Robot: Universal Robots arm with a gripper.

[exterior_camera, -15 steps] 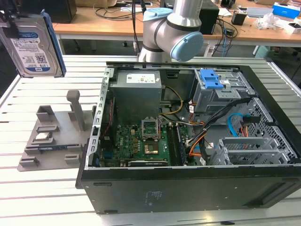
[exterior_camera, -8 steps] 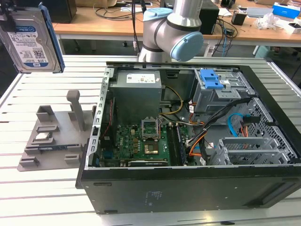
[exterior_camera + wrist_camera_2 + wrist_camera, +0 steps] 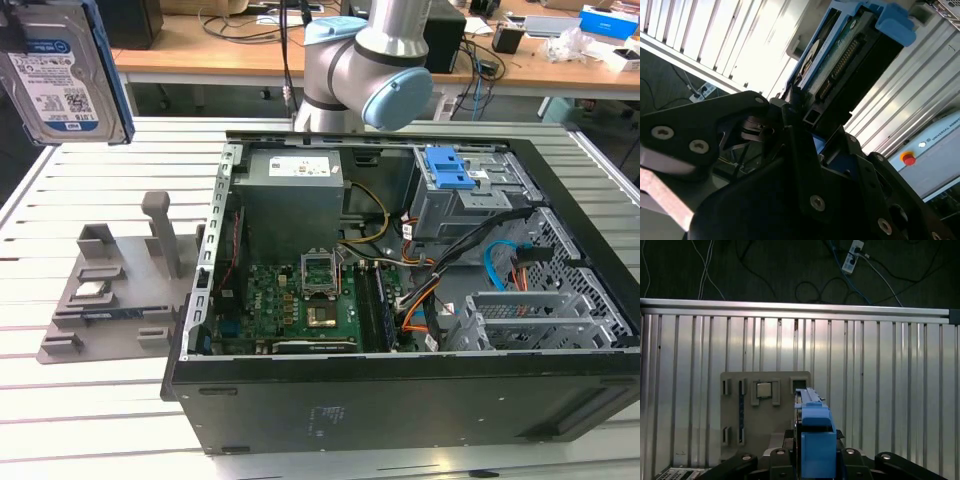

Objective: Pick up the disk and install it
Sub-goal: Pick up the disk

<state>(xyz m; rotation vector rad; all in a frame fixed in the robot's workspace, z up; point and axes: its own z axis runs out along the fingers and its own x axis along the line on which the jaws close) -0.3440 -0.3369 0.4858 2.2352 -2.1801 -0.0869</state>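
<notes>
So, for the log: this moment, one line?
gripper shut on silver rectangular disk, blue carrier | aloft over slatted table | not installed

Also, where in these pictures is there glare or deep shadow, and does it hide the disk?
Second wrist view: glare washes out the table slats, but the disk is readable. First wrist view: soft bright streaks on the slats, and the floor beyond is nearly black. Exterior view: even light, no strong shadow on the disk's label.

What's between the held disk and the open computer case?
In the exterior view, only bare slatted table separates the disk from the computer case; the grey fixture sits beside the case, lower in the picture.
</notes>
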